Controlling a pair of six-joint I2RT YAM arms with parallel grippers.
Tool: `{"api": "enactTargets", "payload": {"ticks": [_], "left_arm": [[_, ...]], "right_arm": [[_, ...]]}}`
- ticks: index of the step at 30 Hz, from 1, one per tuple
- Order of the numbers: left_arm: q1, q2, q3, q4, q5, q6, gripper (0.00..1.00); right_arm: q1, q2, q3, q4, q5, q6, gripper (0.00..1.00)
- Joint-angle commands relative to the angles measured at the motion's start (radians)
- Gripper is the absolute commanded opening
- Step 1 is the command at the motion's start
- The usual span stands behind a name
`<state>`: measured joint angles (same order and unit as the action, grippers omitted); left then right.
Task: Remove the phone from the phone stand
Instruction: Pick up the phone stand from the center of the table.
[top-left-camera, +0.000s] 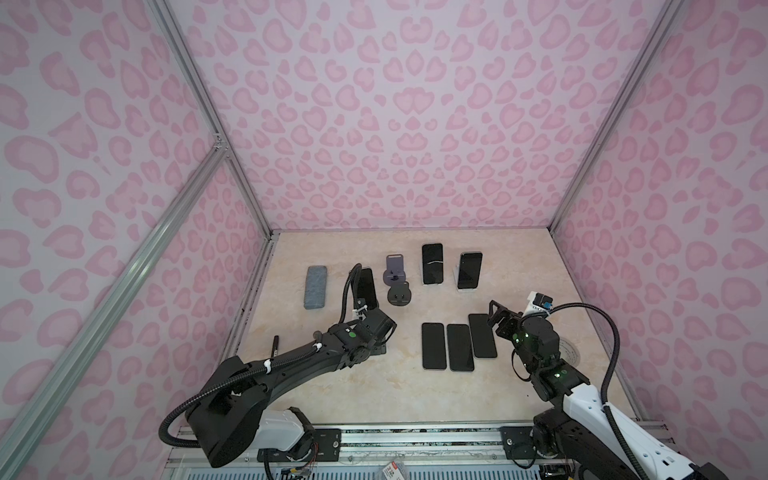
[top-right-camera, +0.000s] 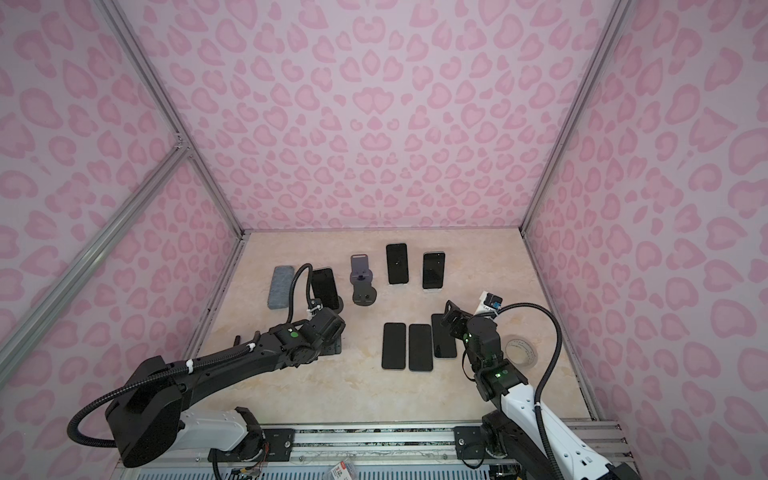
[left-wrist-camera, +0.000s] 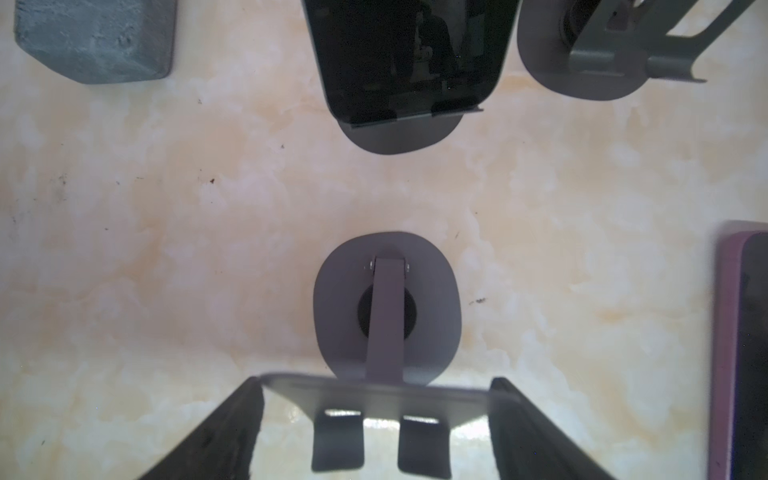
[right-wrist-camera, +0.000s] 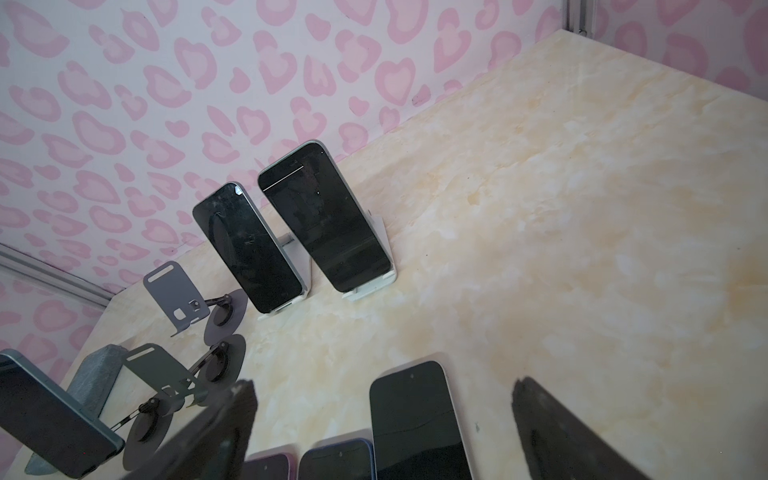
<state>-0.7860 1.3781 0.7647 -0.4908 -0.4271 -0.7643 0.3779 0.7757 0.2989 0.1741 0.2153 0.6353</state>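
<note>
Left arm: stretched forward, low; left gripper jaws flank plate of empty stand, grip unclear. Right gripper: agape above flat phones. Phone: leaning on phone stand, just beyond left gripper.

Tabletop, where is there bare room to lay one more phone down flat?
Widest bare patch of the beige marble tabletop: between the three flat black phones and the metal front rail. A smaller one: the far right corner, beside the black phone on a white stand. Crowded: the far row from the grey felt block to that phone.
</note>
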Motion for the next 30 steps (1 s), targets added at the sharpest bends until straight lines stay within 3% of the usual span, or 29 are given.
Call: {"api": "enactTargets", "payload": {"ticks": [1, 10, 16, 21, 26, 30], "left_arm": [[0.005, 0.021, 0.003, 0.05, -0.02, 0.008, 0.77], [0.006, 0.026, 0.028, 0.022, -0.05, 0.036, 0.54], [0.004, -0.027, 0.037, -0.042, -0.042, 0.037, 0.47], [0.017, -0.182, 0.061, -0.17, -0.082, 0.014, 0.46], [0.165, -0.295, 0.16, -0.259, -0.054, 0.066, 0.46], [0.321, -0.298, 0.268, -0.248, -0.002, 0.146, 0.46]], "right_arm": [[0.001, 0.002, -0.003, 0.031, 0.004, -0.003, 0.98], [0.002, 0.004, -0.001, 0.035, 0.003, -0.002, 0.98], [0.002, 0.004, -0.006, 0.038, 0.002, 0.003, 0.98], [0.003, 0.01, -0.006, 0.044, -0.001, 0.004, 0.98], [0.007, 0.027, -0.003, 0.051, -0.005, 0.005, 0.98], [0.009, 0.025, -0.005, 0.049, 0.001, 0.003, 0.98]]}}
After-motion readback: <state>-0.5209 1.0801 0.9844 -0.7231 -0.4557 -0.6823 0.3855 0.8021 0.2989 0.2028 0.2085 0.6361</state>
